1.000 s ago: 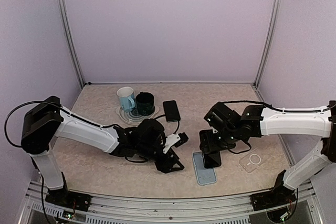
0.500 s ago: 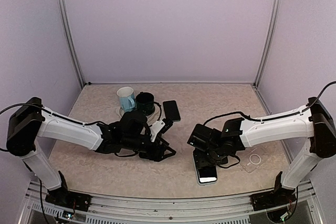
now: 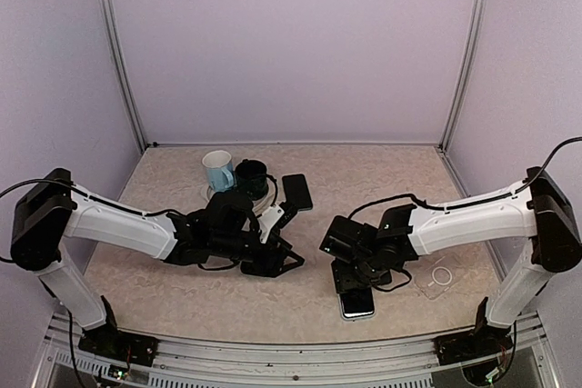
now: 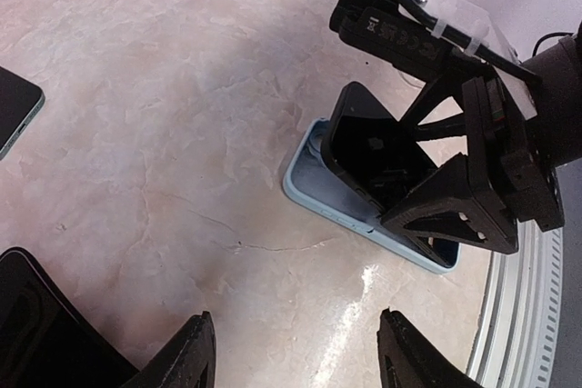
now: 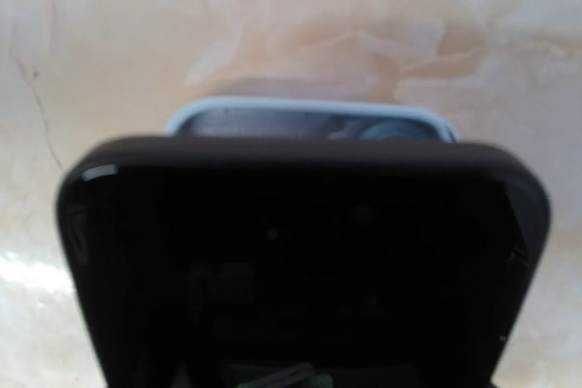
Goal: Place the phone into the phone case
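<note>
Angling the phone [image 4: 364, 147] so one end seats in the case [image 5: 300, 120] first, we clamp it in the right gripper [image 4: 414, 174] — left gripper [image 4: 296, 352] nearby, jaws apart.

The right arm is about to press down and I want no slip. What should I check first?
1. Grip: right gripper shut on phone: ok.
2. Placement: phone over blue case: ok, tilted, not yet seated.
3. Support: blue case flat on table: ok.
4. Clearance: left gripper open, off the case: ok.
5. Alignment: phone edges lined up with case rim: cannot tell.
</note>
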You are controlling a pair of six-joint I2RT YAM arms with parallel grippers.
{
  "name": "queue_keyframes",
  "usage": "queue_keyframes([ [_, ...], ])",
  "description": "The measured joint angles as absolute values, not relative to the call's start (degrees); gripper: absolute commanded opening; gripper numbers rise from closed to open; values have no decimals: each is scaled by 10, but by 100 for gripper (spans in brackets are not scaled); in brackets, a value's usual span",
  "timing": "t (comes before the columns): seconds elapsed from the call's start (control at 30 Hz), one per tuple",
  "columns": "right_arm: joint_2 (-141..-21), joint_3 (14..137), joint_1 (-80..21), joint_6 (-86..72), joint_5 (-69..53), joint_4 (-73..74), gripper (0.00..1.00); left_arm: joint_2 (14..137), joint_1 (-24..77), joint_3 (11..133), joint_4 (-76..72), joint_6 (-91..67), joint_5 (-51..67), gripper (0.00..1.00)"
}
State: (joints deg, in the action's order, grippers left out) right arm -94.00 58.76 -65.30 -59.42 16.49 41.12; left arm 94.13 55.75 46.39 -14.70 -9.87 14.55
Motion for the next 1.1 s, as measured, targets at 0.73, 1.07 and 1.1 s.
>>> queue_keyframes([
  [0.73,-974,581,-663,-600,138,435,99,941,550,458,-150,-99,145,61],
  [1.07,-982,571,-659,-575,51,445,98,941,550,458,-149,-99,145,61],
  [1.1,-982,571,-658,-573,46,442,97,941,550,458,-149,-99,145,61],
])
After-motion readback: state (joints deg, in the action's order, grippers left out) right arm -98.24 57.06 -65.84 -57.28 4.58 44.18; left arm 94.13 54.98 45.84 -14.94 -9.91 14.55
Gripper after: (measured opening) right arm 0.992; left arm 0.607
